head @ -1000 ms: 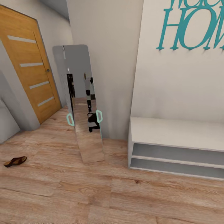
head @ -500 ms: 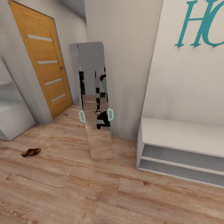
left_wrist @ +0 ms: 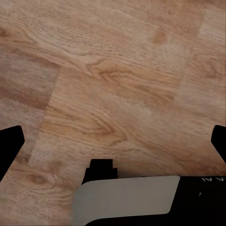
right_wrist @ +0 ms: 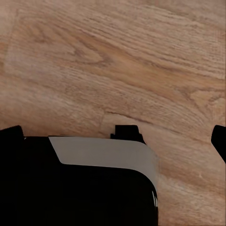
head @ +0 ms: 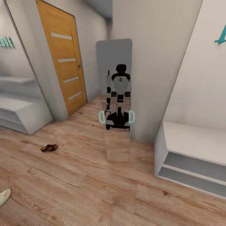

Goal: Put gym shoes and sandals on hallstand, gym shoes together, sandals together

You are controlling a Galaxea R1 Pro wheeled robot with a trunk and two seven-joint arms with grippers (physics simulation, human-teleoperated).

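Both grippers hang over bare floor, empty. In the left wrist view the left gripper [left_wrist: 113,141] shows its two dark fingertips [left_wrist: 10,146] at the far edges of the frame, set wide apart with only wood grain between them. In the right wrist view the right gripper [right_wrist: 115,139] stands the same way, one fingertip [right_wrist: 219,140] at either edge, spread and holding nothing.

From the head camera, light wood planks of the corridor floor [head: 94,188] run across the scene. A brown sandal [head: 49,147] lies on the floor at mid left, well apart from everything else. At the near left edge the toe of a cream-white gym shoe [head: 4,196] pokes into view, also on the floor. The pale shoe rack [head: 191,147] stands at the right against the wall, its two open slots showing nothing inside them. A tall mirror [head: 116,100] leans against the far wall between rack and sandal, reflecting the robot. An orange door [head: 64,69] stands at far left, beside stepped pale shelves [head: 18,106].
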